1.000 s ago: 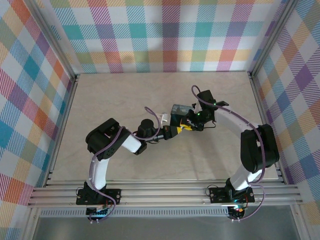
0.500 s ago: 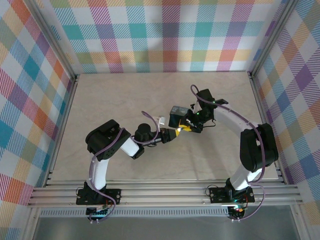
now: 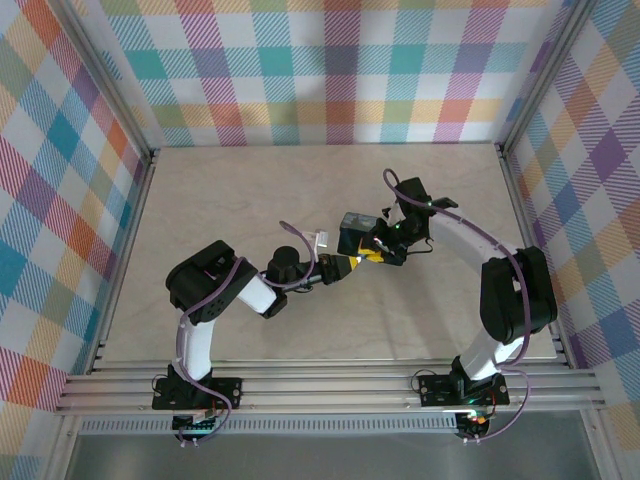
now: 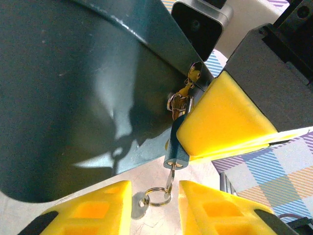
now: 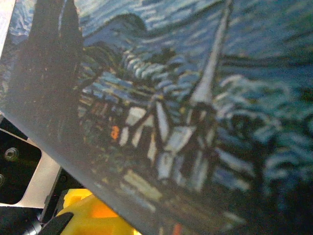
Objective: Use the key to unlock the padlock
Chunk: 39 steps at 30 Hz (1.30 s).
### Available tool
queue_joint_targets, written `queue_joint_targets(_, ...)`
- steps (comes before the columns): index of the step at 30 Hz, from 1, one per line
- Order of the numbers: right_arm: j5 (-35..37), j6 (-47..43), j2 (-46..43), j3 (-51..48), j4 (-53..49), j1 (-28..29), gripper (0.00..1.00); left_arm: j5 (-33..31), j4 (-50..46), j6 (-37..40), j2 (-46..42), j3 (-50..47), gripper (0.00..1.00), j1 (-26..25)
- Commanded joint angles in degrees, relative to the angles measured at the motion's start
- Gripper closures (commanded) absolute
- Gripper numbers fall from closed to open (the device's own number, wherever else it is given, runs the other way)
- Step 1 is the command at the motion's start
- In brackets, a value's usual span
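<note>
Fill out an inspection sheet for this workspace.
Surface: beige marbled tabletop, bare near the walls.
Job's things: dark-blue starry-night box mid-table; teal padlock hangs against its edge, metal key and silver ring beneath.
Clutter: nothing seen.
Grippers: left pincer open, yellow fingers flanking the ring; right pincer apparently clamped on the padlock.
Cables: purple cables along both arms.
Surroundings: pastel plaid walls, aluminium frame rails.

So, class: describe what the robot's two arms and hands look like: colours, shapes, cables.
The left arm and right arm have white links, bulky black joints and looping purple cables. The left hand and right hand have blocky yellow fingers on black bodies.
</note>
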Motion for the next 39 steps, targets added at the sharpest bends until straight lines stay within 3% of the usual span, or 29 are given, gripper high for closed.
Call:
queue_joint_targets(1, -2.0, -1.0, -1.0, 0.8, -0.8, -0.5, 1.0, 0.6, 1.4, -0.2, -0.7, 1.4, 0.7, -0.6)
queue_joint_targets(10, -2.2, -0.7, -1.3, 0.6, -0.5, -0.5, 1.0, 1.5, 1.4, -1.0, 0.4, 3.3, 0.83, -1.1)
queue_joint_targets(18, -2.0, -0.7, -1.2, 0.9, -0.7, -0.7, 1.0, 0.9, 1.4, -0.9, 0.3, 1.6, 0.8, -1.2)
queue_joint_targets(31, -2.0, -0.7, -1.3, 1.1, -0.7, -0.8, 1.0, 1.0, 1.4, -1.1, 0.6, 1.4, 0.84, -1.5)
queue_joint_targets(39, -2.1, -0.5, -1.4, 1.2, -0.5, -0.9, 1.0, 1.2, 1.4, -1.3, 1.2, 2.1, 0.96, -2.0)
